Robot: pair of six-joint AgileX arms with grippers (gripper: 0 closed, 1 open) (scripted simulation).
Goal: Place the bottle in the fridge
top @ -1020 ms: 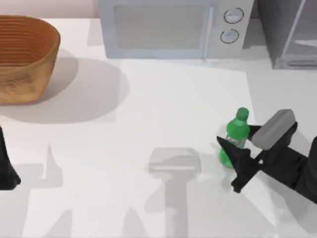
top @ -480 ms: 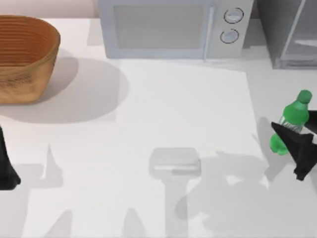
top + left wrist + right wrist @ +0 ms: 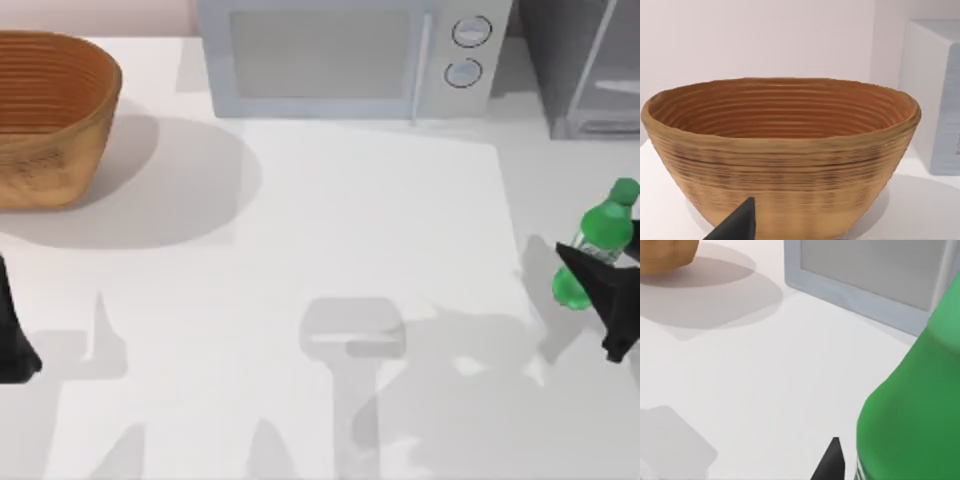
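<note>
The green bottle (image 3: 598, 240) with its green cap hangs tilted at the table's right edge, below the fridge (image 3: 580, 70) at the back right corner. My right gripper (image 3: 603, 265) is shut on the bottle's middle, and one dark finger (image 3: 600, 295) crosses its lower part. In the right wrist view the bottle (image 3: 912, 405) looms close beside a dark fingertip (image 3: 832, 460). The fridge is a grey box with a pale glassy front, partly in view. My left arm (image 3: 12, 340) sits parked at the table's left edge.
A white microwave (image 3: 345, 55) with two round knobs stands at the back centre, left of the fridge. A woven brown basket (image 3: 50, 115) sits at the back left, and the left wrist view faces the basket (image 3: 782, 150). The white tabletop (image 3: 330, 250) lies between.
My right gripper has carried the bottle from the table's right-centre out to the right edge and slightly toward the back. In the last half second it only drifted a little right. The left arm stayed still.
</note>
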